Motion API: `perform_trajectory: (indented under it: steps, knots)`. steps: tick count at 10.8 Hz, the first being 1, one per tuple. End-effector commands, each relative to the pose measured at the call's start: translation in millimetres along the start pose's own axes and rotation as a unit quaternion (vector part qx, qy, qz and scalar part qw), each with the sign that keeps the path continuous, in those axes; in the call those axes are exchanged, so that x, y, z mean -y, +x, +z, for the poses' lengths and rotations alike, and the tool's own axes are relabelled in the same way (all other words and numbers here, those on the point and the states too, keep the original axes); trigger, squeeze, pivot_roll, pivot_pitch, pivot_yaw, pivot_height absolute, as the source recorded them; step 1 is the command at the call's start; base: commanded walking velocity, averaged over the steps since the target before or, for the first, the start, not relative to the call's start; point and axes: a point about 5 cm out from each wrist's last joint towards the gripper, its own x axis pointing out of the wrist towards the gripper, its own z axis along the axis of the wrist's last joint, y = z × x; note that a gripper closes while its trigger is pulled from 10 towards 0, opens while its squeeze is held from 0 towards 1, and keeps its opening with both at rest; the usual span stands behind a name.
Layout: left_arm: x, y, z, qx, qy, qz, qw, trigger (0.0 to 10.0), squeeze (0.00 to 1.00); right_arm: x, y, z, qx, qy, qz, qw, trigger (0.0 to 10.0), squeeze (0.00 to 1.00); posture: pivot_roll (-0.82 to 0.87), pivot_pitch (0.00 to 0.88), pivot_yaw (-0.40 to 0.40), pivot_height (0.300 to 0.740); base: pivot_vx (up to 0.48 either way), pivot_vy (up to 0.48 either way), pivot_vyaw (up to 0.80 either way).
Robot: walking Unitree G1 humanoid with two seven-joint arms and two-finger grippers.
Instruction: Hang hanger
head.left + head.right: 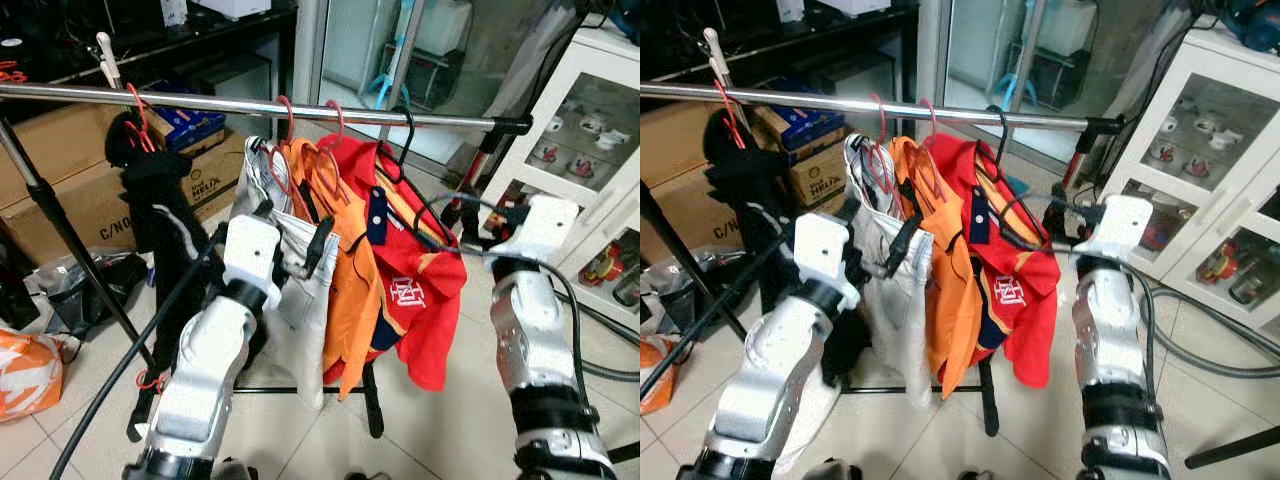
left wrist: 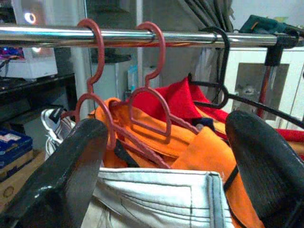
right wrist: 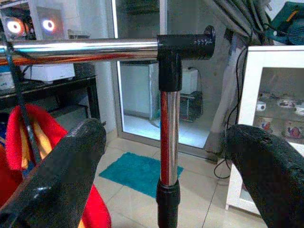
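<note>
Stood across the scene from 9 to 3 o'clock: a chrome clothes rail on black-jointed uprights, over a tiled floor. Held, largest first, a red shirt on a black hanger, an orange shirt, a pale grey-white garment, and a black jacket on a red hanger toward 9 o'clock. Hooked over the rail near 12 o'clock, side by side, two pink-red hangers carrying the orange and pale garments (hooks plainly seated on the bar in the left wrist view). Piled behind at 9 o'clock, cardboard boxes; at 3 o'clock, a white glass-fronted cabinet.

Raised at 7 o'clock, the left gripper, fingers spread apart, empty, just below those two hangers and at the pale garment's waistband, not touching the hooks. Raised at 4 o'clock, the right gripper, fingers likewise parted and empty, facing the rail's end upright, well apart from the hangers.
</note>
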Motion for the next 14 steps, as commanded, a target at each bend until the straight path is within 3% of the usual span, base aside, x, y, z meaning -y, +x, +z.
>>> perform_trajectory:
  steps: [1, 7, 9, 10, 14]
  knots:
    - [2.8, 4.3, -1.7, -0.007, 0.004, -0.003, 1.000, 10.0, 0.00, 4.4, 3.2, 0.9, -0.007, -0.005, -0.008, 1.000, 10.0, 0.00, 0.03, 0.024, -0.045, 0.740, 0.000, 0.000, 0.00]
    - [1.2, 17.0, 2.6, 0.004, 0.012, 0.009, 1.000, 10.0, 0.00, -1.6, 4.5, -6.9, -0.029, 0.000, 0.008, 1.000, 10.0, 0.00, 0.04, 0.020, -0.050, 0.740, 0.000, 0.000, 0.00]
    - [3.3, 17.3, 0.6, 0.002, 0.001, 0.014, 1.000, 10.0, 0.00, 2.0, 6.9, -8.8, -0.037, 0.009, 0.001, 0.999, 10.0, 0.00, 0.04, 0.004, -0.053, 0.740, -0.272, 0.000, 0.00]
    - [-1.0, 17.0, -3.3, -0.006, -0.030, 0.031, 0.999, 10.0, 0.00, 2.9, 7.3, -7.7, -0.032, 0.018, 0.001, 0.999, 10.0, 0.00, 0.04, 0.001, -0.053, 0.740, -0.285, 0.000, 0.00]
    - [2.5, 19.2, -2.3, 0.000, -0.030, 0.032, 0.999, 10.0, 0.00, 2.7, 8.4, -9.9, -0.035, 0.015, 0.007, 0.999, 10.0, 0.00, 0.05, 0.006, -0.066, 0.740, -0.296, 0.000, 0.00]
